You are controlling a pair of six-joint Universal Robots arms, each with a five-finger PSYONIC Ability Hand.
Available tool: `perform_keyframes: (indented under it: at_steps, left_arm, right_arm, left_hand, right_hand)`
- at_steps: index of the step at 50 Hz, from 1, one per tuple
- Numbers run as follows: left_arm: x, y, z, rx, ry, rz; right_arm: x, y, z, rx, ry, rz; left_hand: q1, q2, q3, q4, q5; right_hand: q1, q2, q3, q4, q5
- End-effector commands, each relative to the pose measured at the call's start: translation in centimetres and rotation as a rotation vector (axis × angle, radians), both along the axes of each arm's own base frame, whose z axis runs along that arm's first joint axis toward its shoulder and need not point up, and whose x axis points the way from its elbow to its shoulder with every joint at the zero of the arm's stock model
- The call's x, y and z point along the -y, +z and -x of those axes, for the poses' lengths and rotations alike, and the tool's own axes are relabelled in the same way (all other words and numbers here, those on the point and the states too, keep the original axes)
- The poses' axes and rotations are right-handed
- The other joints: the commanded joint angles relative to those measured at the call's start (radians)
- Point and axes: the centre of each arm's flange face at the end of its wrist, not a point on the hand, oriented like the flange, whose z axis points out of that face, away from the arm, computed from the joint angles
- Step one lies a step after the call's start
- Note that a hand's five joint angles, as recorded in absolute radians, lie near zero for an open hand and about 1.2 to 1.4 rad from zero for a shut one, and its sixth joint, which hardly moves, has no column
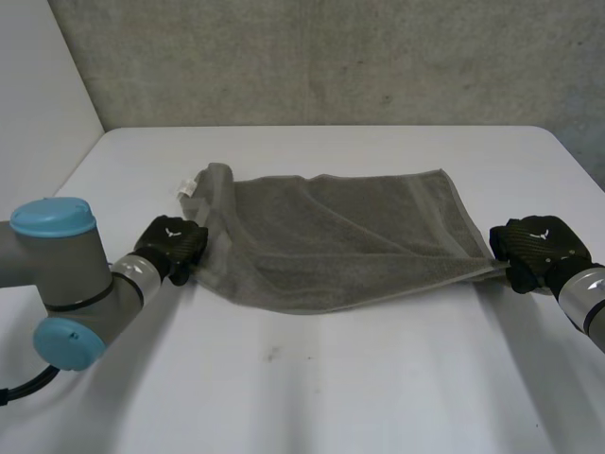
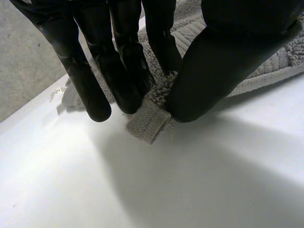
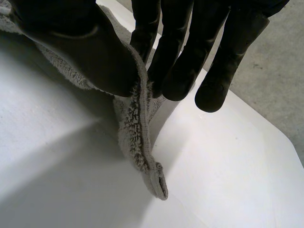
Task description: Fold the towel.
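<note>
A grey-brown towel (image 1: 350,236) lies folded across the middle of the white table (image 1: 312,378), with a white label (image 1: 187,185) at its far left corner. My left hand (image 1: 172,244) sits at the towel's near left corner. In the left wrist view its fingers (image 2: 118,71) and thumb (image 2: 213,71) pinch that corner (image 2: 148,121). My right hand (image 1: 534,248) is at the towel's near right corner. In the right wrist view its thumb (image 3: 80,47) and fingers (image 3: 175,52) pinch the towel's edge (image 3: 137,137), which hangs a little below them.
A grey wall (image 1: 331,57) stands behind the table's far edge. Bare white table stretches in front of the towel, towards me.
</note>
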Motion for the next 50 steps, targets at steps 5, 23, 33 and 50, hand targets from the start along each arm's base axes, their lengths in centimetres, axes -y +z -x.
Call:
perform_keyframes:
  at_steps: [5,23,33,50]
  left_arm:
    - [-4.1,3.8,-2.3,0.034,0.061,-0.007]
    - [-15.6,9.5,-6.1,0.061,0.111,-0.083]
    - [-14.9,8.5,-6.1,0.142,0.067,-0.073]
    - [0.3,4.6,-2.7,0.048,0.08,-0.066]
  right_arm:
    - [-0.5,2.9,0.2,-0.032,0.006,0.03]
    - [-6.8,7.5,0.8,-0.376,0.169,-0.148]
    - [-6.3,8.4,1.9,-0.498,0.239,-0.159]
    - [4.4,3.6,-2.7,-0.379,0.225,-0.138]
  left_hand:
    - [0.229,0.182,0.184,0.182,0.24]
    - [0.229,0.182,0.184,0.182,0.24]
    - [0.229,0.182,0.184,0.182,0.24]
    - [0.229,0.182,0.184,0.182,0.24]
  right_hand:
    - [0.066,0.062,0.065,0.062,0.054]
    - [0.066,0.062,0.065,0.062,0.054]
    - [0.066,0.062,0.065,0.062,0.054]
    - [0.066,0.062,0.065,0.062,0.054]
